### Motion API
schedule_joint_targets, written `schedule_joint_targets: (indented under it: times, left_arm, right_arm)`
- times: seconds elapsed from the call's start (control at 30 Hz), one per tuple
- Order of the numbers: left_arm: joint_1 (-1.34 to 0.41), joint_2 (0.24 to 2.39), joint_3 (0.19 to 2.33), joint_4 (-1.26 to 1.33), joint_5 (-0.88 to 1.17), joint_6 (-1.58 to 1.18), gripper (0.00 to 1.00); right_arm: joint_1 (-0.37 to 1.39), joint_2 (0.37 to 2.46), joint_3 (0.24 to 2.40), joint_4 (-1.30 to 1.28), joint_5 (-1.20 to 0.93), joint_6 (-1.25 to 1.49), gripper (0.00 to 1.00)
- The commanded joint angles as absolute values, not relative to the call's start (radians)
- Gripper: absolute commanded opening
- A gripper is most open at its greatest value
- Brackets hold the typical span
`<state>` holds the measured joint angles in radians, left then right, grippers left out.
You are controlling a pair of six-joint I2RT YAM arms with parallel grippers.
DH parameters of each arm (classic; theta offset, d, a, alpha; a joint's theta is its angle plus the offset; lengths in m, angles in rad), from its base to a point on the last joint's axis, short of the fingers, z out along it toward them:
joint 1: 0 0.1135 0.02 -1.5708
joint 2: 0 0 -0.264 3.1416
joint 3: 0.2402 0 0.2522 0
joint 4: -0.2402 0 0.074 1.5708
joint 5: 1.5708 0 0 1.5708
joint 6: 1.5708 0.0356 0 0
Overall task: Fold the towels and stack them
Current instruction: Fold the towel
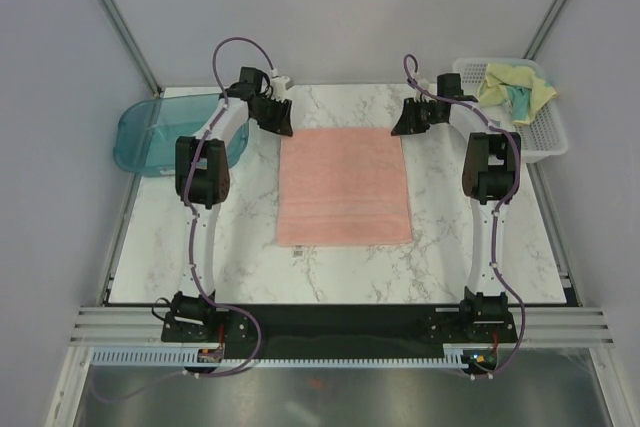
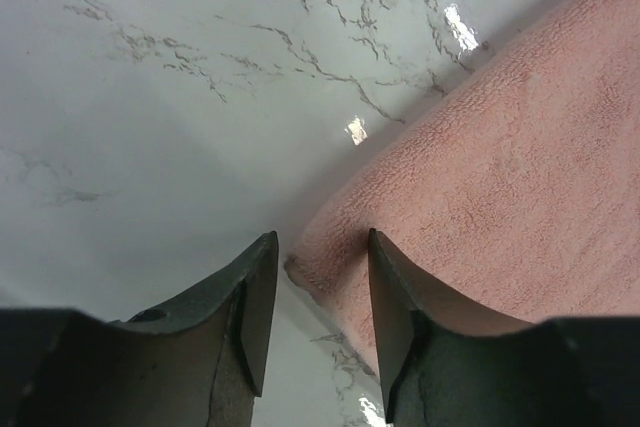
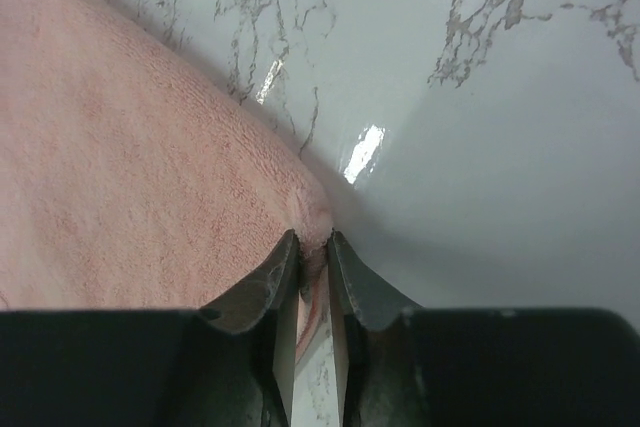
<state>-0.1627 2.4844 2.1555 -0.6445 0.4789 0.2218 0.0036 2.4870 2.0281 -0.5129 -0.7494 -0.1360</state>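
— Salmon-pink towel (image 1: 343,187), item one: condition?
— It lies flat, in a single layer, in the middle of the marble table (image 1: 200,257) between your two arms. No fold has been made in it.
— Claws?
— Your right gripper (image 3: 312,242) is at the towel's far right corner with its jaws pinched on the cloth. A small bulge of pile rises just ahead of the tips. Your left gripper (image 2: 322,247) is at the far left corner with its jaws apart and the corner lying between them. There is no pinch there yet.
— Item two?
— Pale yellow towel (image 1: 520,82): crumpled and unfolded in the white mesh basket (image 1: 545,142) at the far right.
— Item three?
— Light blue towel: it lies bundled against the yellow one in the same basket.
— Teal tray (image 1: 135,142)?
— It stands at the far left, well apart from the towel, and no cloth shows in it.
— Tally?
— Folded: none. Stacked: none. By my reckoning you are at the opening step, taking both far corners for the first fold. You have yet to close the left claw and fold this towel, then fetch, fold and stack the rest.
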Motion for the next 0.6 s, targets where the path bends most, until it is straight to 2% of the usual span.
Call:
schedule_joint_targets:
  times: [0.0,0.07,0.1,0.13,0.17,0.23,0.43,0.57]
  left_arm:
    - [-0.158,2.499,2.212,-0.658,0.503,0.282,0.47]
    - [-0.158,2.503,2.224,-0.658,0.497,0.284,0.38]
    - [-0.158,2.51,2.232,-0.658,0.502,0.282,0.32]
    - [-0.158,2.511,2.236,-0.66,0.515,0.288,0.18]
    - [-0.161,2.51,2.241,-0.658,0.514,0.291,0.11]
    - [-0.16,2.505,2.252,-0.658,0.509,0.281,0.02]
    - [-0.164,2.432,2.267,-0.647,0.528,0.235,0.02]
    - [-0.17,2.367,2.214,-0.638,0.505,0.236,0.02]
  right_arm:
    - [0.006,2.484,2.078,-0.499,-0.802,-0.169,0.24]
    - [0.006,2.48,2.086,-0.495,-0.807,-0.17,0.2]
    - [0.006,2.479,2.092,-0.492,-0.807,-0.169,0.14]
    - [0.006,2.477,2.095,-0.482,-0.814,-0.169,0.09]
    - [0.006,2.476,2.1,-0.48,-0.822,-0.167,0.01]
    - [0.005,2.47,2.102,-0.462,-0.837,-0.161,0.0]
    - [0.006,2.415,2.074,-0.399,-0.836,-0.132,0.0]
    - [0.006,2.323,1.955,-0.31,-0.824,-0.147,0.0]
